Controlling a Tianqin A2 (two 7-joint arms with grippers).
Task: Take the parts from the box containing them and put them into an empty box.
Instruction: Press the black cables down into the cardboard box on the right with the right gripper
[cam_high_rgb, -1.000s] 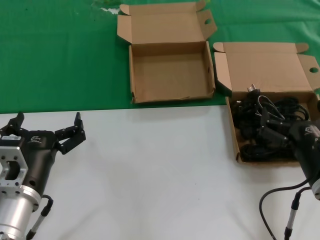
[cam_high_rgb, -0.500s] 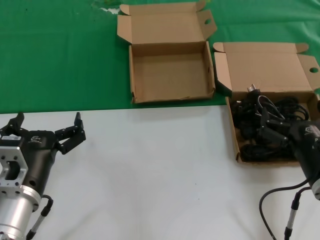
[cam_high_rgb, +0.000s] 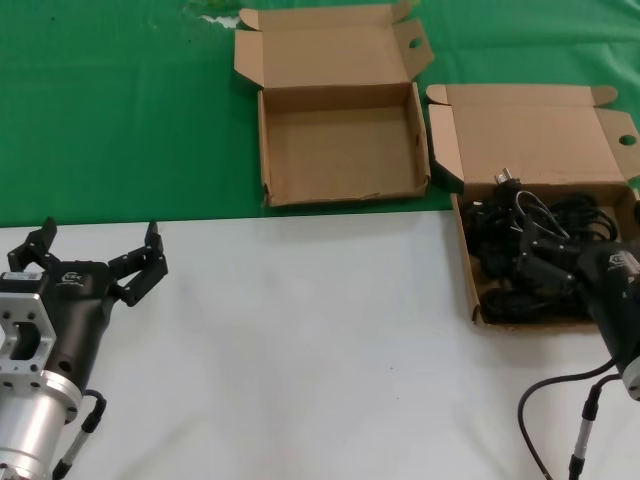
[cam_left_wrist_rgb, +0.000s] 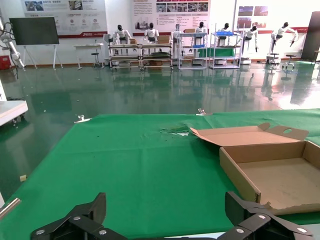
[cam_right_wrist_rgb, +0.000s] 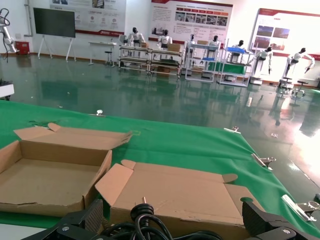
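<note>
Brown cardboard twice over on the green cloth (cam_high_rgb: 110, 110). Farther left, the empty box (cam_high_rgb: 340, 150) — lid folded back, both side flaps flared outward, a round hole in the right flap, bare floor inside. Just beside it on the right, touching or nearly so at the corner, the box containing them (cam_high_rgb: 470, 270), slightly nearer the robot and partly over the white table (cam_high_rgb: 300, 350), with a broad plain lid laid back and a tall flap standing on its left side. Inside that box, the parts (cam_high_rgb: 510, 225): black cords tangled in loose coils, one moulded plug poking up near the back wall.

Right gripper (cam_high_rgb: 540, 262) above the cord box, over the coils, fingers spread open above the cables but not pinching them; in the right wrist view both dark fingertips (cam_right_wrist_rgb: 75, 222) wide apart, a plug and cable loops (cam_right_wrist_rgb: 145, 222) between them, the lid of the cord box straight ahead and the other box off to one side. Whether any cord touches a finger — cannot tell.

Left gripper (cam_high_rgb: 98, 258) parked over the white table near the left edge, well apart from both boxes, jaws splayed open and holding nothing. From the left wrist view, the two spread fingertips (cam_left_wrist_rgb: 80, 222) framing green cloth, with the bare box (cam_left_wrist_rgb: 272, 172) ahead.
</note>
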